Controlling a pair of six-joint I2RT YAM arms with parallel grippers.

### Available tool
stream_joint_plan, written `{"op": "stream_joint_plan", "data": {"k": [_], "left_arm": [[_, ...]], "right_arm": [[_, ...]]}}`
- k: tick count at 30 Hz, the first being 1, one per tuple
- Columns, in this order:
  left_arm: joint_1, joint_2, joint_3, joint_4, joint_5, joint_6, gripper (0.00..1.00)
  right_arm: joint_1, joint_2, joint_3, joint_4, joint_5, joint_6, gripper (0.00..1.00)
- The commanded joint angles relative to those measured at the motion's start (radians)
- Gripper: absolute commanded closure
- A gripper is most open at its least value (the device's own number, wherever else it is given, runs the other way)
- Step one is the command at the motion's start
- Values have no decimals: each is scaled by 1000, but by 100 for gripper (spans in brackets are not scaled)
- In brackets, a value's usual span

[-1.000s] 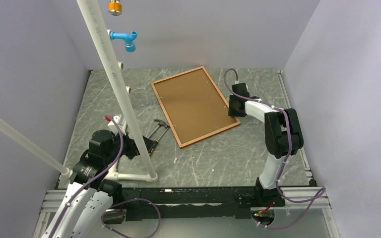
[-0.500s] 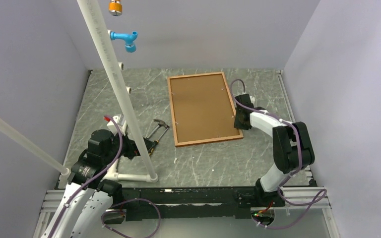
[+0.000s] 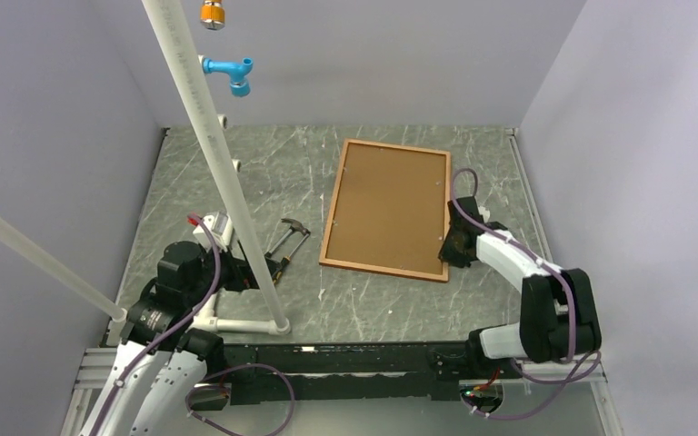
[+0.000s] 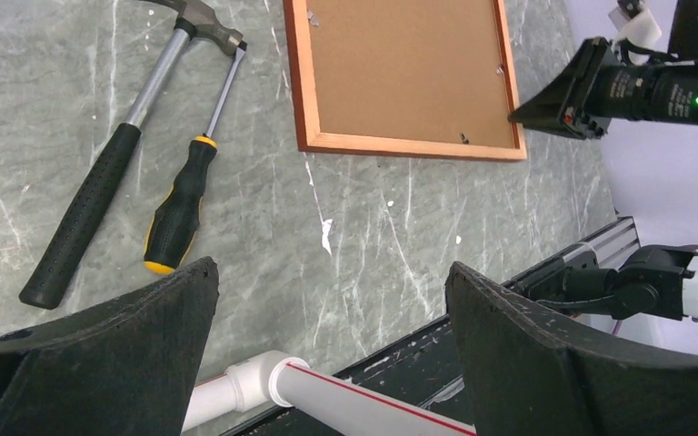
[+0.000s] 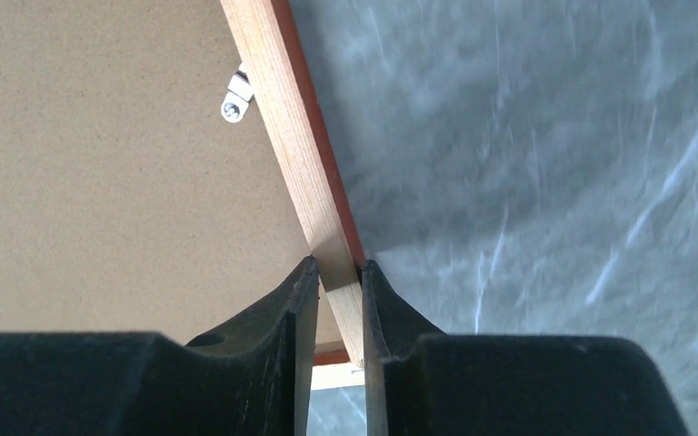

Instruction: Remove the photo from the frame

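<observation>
The frame (image 3: 383, 270) lies flat on the grey marbled surface (image 3: 391, 304), a little right of the middle in the top view, with its long sides running almost up and down the picture. The photo (image 3: 389, 207) sits inside it with the picture side down, so only the plain brown backing board can be seen. A small metal clip (image 5: 235, 98) rests on the board just beside the inner edge of the wood.

The right tool (image 5: 338, 272) is clenched on the frame's right rail, near the lower right corner. In the right wrist view, one finger is on the board side and the other on the outer, red-painted side, and both touch the wood.

The left tool (image 4: 329, 272) is released, its jaws wide apart with nothing between them. It is in the lower left part of the top view, well apart from the frame. Beyond it, a hammer (image 4: 118, 154) and a black and yellow screwdriver (image 4: 180, 204) lie side by side on the surface, left of the frame. A white pipe (image 3: 214, 154) crosses the left part of the top view.
</observation>
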Motion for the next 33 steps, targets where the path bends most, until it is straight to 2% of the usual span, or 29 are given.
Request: {"op": "stream_joint_plan", "data": {"k": [1, 2, 5, 9, 15, 17, 18, 22, 23, 25, 27, 29, 33], "left_arm": [[-8, -27, 31, -37, 24, -8, 2], [-8, -18, 29, -33, 22, -14, 2], [-8, 46, 30, -19, 35, -22, 4], [-8, 137, 54, -31, 23, 11, 6], [-8, 266, 30, 35, -3, 49, 5], [-8, 332, 34, 44, -40, 69, 6], [-8, 367, 32, 58, -55, 74, 7], [-10, 512, 20, 153, -65, 97, 15], [-11, 555, 21, 171, -70, 103, 19], [-21, 637, 39, 174, -118, 116, 36], [-53, 699, 62, 166, -199, 129, 44], [-94, 748, 86, 166, -262, 138, 45], [-166, 856, 124, 192, -302, 139, 45]], "right_arm": [[-4, -161, -68, -115, -62, 83, 90], [-3, -226, -80, -107, -78, 75, 85], [4, -370, -104, -66, -138, 17, 61], [42, -489, -106, -17, -205, -31, 47], [164, -422, -90, 67, -350, -53, 23], [241, -365, -77, 95, -369, -50, 12], [277, -340, -70, 113, -383, -47, 3], [422, -282, -45, 157, -331, -26, 0], [443, -275, -34, 153, -306, -16, 0], [453, -264, -13, 129, -276, -19, 0], [451, -274, -8, 109, -237, -32, 0], [448, -309, -35, 135, -239, -44, 0], [446, -368, -94, 182, -261, -38, 0]]}}
